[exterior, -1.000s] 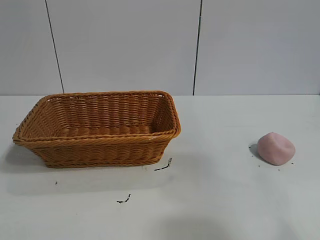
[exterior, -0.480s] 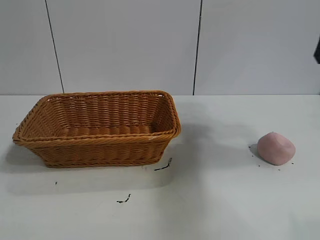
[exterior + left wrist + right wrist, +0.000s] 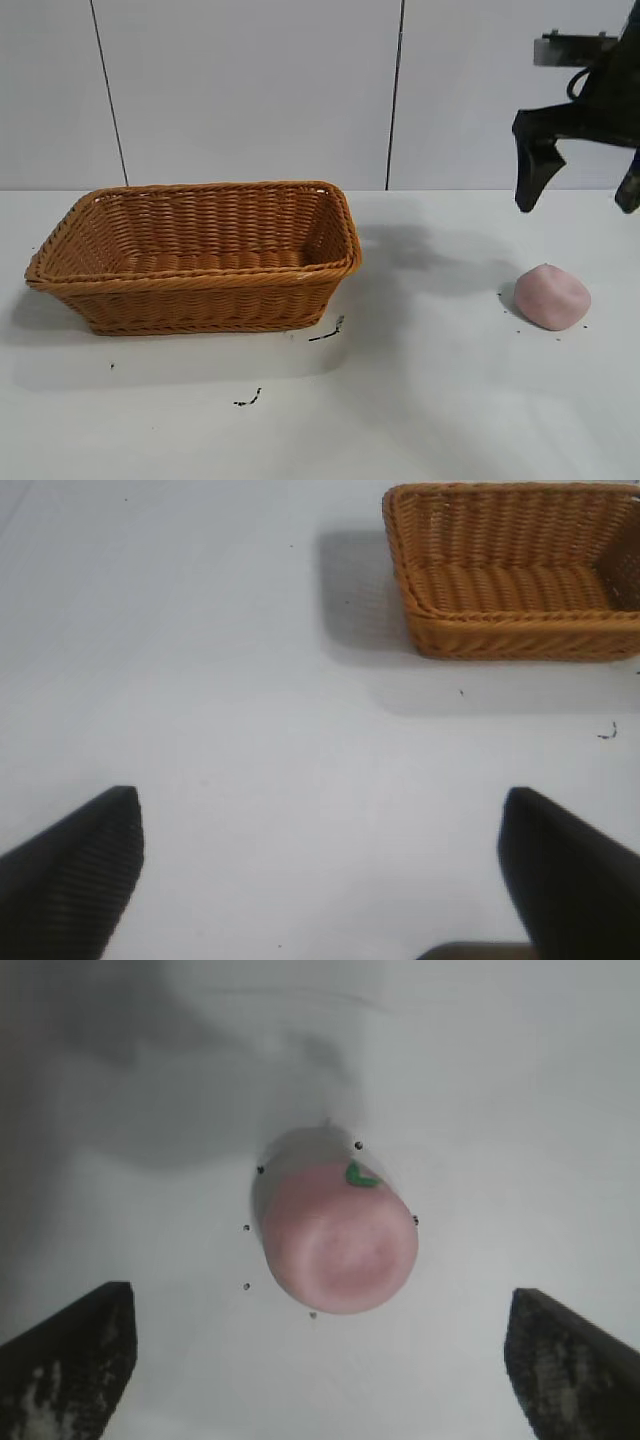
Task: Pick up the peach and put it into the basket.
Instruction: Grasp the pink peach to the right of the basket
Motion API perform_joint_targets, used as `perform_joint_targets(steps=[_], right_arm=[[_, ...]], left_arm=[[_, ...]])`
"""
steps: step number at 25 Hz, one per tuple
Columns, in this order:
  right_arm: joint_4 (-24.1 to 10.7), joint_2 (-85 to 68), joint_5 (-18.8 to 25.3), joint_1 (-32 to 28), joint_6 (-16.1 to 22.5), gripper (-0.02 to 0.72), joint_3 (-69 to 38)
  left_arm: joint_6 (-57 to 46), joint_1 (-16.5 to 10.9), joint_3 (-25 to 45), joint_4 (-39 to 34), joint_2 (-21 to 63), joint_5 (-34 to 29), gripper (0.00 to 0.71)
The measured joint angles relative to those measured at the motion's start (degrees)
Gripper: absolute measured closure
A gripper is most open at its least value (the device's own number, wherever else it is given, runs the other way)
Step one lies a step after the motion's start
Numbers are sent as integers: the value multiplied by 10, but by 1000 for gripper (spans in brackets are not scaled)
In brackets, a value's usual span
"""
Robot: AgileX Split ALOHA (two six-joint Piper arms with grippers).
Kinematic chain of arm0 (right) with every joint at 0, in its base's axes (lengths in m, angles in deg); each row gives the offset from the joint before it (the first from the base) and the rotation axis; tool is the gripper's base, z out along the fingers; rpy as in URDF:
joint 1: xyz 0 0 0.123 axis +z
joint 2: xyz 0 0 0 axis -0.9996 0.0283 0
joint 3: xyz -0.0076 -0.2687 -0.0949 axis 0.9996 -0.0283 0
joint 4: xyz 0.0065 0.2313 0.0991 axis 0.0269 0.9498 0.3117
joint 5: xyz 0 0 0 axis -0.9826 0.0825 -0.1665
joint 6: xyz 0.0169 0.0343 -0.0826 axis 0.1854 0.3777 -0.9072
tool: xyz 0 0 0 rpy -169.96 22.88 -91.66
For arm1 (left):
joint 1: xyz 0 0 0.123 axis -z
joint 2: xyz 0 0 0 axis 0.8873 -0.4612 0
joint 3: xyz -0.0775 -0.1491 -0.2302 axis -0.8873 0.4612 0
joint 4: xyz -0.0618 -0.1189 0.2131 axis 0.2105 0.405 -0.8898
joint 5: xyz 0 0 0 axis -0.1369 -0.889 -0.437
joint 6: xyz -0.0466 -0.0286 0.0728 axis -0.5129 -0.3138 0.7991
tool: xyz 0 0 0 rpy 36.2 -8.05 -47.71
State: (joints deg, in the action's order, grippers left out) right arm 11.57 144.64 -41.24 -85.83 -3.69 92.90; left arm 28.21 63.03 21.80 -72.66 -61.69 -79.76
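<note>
Right gripper (image 3: 578, 200) hangs above the peach (image 3: 552, 296), pointing steeply down, jaws wide apart and holding nothing. One dark finger (image 3: 533, 165) shows fully in the exterior view; the other is cut by the frame edge. In the right wrist view the peach (image 3: 338, 1236) lies on the white counter (image 3: 440, 400) between the two fingertips and ahead of them, clear of both, with open counter on either side. A small green mark (image 3: 360, 1175) sits on the peach's far side. Small dark specks ring the peach.

Left gripper (image 3: 320, 865): jaws apart, empty, over bare counter. The basket (image 3: 515, 570) lies well ahead of these jaws, off to one side.

Basket (image 3: 195, 255) stands upright and empty on the counter, well apart from the peach and from the right jaws.
</note>
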Motion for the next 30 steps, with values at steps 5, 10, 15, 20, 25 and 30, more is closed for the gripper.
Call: perform_joint_targets(steps=[5,10,15,20,25,30], right_arm=[[0,27,-24,0,0,8,0],[1,46,-26,0,0,8,0],[1,54,-26,0,0,8,0],[1,55,-26,0,0,70,0],[-3,53,-8,0,0,654,3],[-10,32,23,0,0,715,21]], left_arm=[[0,0,0,0,0,0,17],[0,0,0,0,0,0,17],[0,0,0,0,0,0,17],[0,0,0,0,0,0,17],[0,0,0,0,0,0,17],[0,0,0,0,0,0,17]])
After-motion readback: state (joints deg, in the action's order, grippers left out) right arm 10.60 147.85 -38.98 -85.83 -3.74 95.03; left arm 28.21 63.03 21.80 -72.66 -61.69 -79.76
